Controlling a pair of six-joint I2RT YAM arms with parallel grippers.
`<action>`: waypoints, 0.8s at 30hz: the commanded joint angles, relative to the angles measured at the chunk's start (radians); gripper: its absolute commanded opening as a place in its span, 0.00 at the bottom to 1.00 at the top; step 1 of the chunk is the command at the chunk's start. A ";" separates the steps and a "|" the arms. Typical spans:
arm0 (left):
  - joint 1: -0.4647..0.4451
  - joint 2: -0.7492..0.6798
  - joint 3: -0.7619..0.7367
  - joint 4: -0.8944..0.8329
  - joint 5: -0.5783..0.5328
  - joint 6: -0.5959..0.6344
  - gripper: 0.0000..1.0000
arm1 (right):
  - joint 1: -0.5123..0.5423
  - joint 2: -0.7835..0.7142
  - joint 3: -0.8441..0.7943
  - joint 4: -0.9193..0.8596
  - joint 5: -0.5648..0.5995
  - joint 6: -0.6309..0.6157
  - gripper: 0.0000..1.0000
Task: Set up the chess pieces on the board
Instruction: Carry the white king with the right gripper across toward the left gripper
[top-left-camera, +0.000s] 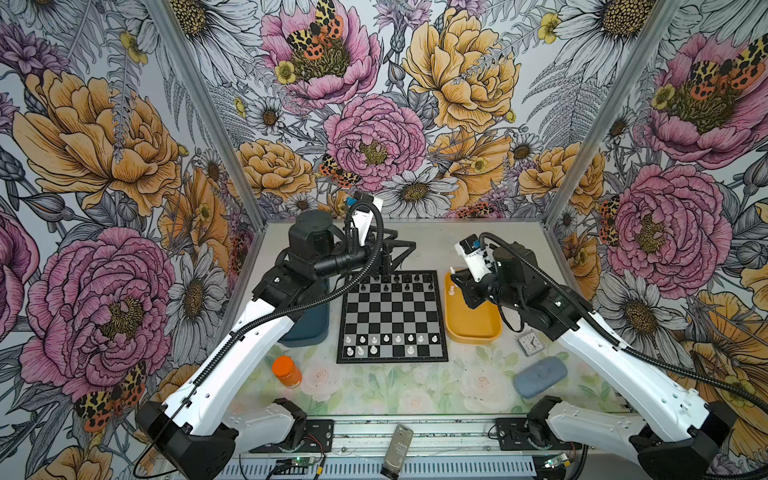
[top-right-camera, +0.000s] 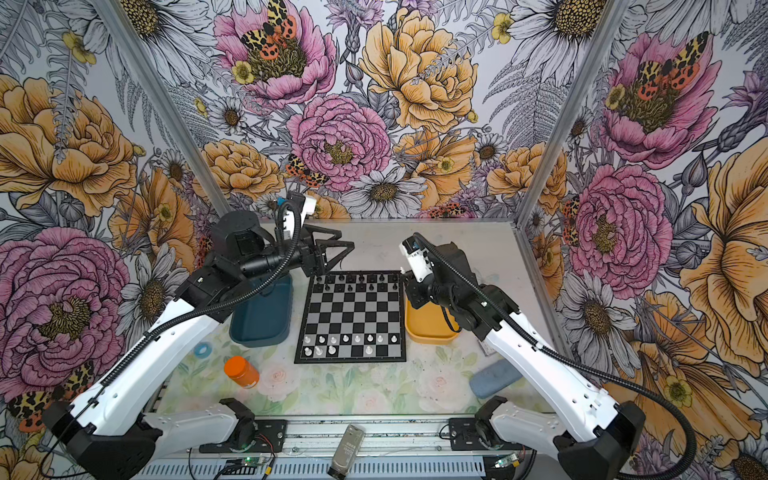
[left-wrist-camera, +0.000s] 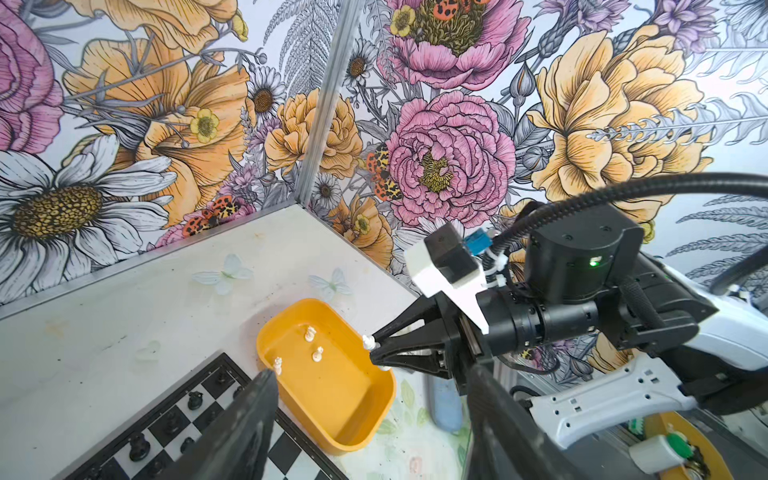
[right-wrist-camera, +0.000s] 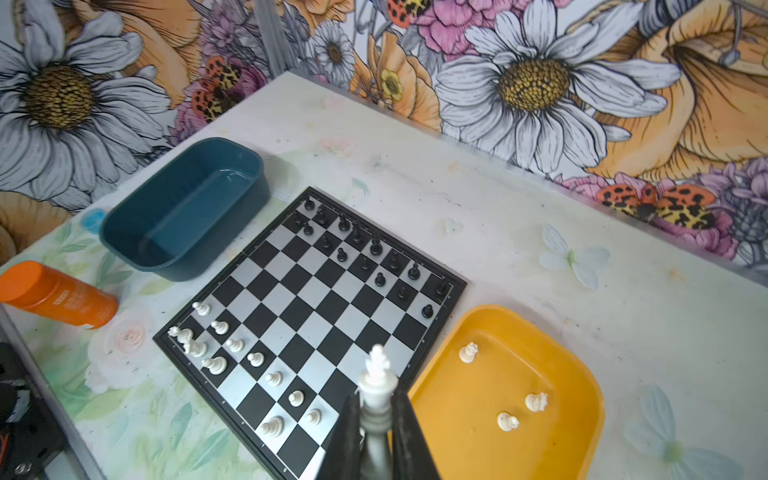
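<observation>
White plastic, tall, cross-topped: a white king (right-wrist-camera: 376, 374) is pinched between the two fingers of the right gripper (right-wrist-camera: 376, 405), pressed on its lower body, crown up.

- Position: the gripper hangs over the yellow tray (right-wrist-camera: 573, 415), just right of the board (top-left-camera: 392, 309). The king appears lifted clear of the tray floor.
- Three more white pieces (right-wrist-camera: 536, 402) lie apart in the tray.
- On the board, the white chess pieces (top-left-camera: 386, 338) fill the two nearest rows in part: a line of pawns, and four figures on the nearest row with open squares among them. The black pieces (right-wrist-camera: 357, 239) stand on the far rows.
- The left gripper (top-right-camera: 338, 245) is spread and holds nothing, raised near the middle of the board's far edge.

Step in hand (judgement): carrying the king from the tray to its square on the nearest row. The next move calls for travel left to the open left gripper, then a hand-over: the left gripper closes on the king before the right one lets go.

Not resolved:
- The king's base is hidden between the fingers.
- In both top views the right wrist covers the grip itself.
- The left arm hides part of the tub.
- One pawn may sit behind the fingers in the right wrist view.
- Which nearest-row squares are open, and the types of the small figures, cannot be told.
</observation>
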 joint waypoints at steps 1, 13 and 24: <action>0.003 -0.013 0.038 -0.136 0.052 -0.041 0.73 | 0.046 -0.066 -0.025 0.092 -0.038 -0.065 0.00; -0.102 0.069 0.131 -0.350 0.080 -0.072 0.68 | 0.273 -0.064 0.002 0.057 0.027 -0.156 0.00; -0.123 0.042 0.132 -0.530 0.071 -0.076 0.65 | 0.359 -0.054 -0.012 0.036 0.095 -0.207 0.00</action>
